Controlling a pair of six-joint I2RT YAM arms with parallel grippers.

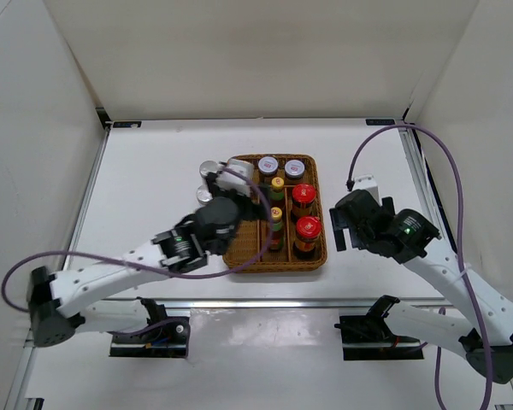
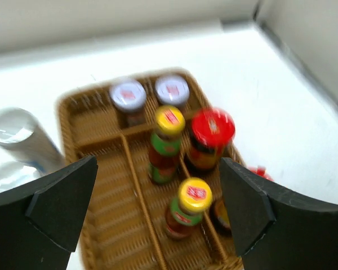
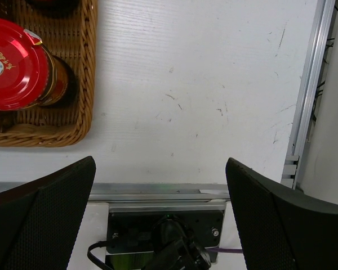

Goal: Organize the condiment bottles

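Observation:
In the brown wicker tray [image 1: 318,256] stand two grey-lidded jars [image 1: 268,164] [image 1: 294,168], two yellow-capped bottles [image 1: 278,184] [image 1: 276,215] and two red-lidded jars [image 1: 303,195] [image 1: 309,227]. Two silver-capped shakers [image 1: 209,167] [image 1: 204,196] stand on the table just left of the tray. My left gripper [image 1: 238,178] hovers open and empty over the tray's left compartment [image 2: 107,191]; its view shows the near yellow-capped bottle [image 2: 195,197] between the fingers and the shakers [image 2: 14,128] at left. My right gripper [image 1: 342,226] is open and empty, right of the tray, near a red-lidded jar [image 3: 11,62].
White walls enclose the table on three sides. A metal rail [image 3: 310,95] runs along the right edge and another along the front [image 3: 158,191]. A purple cable [image 1: 445,162] loops above the right arm. The left compartment of the tray holds nothing.

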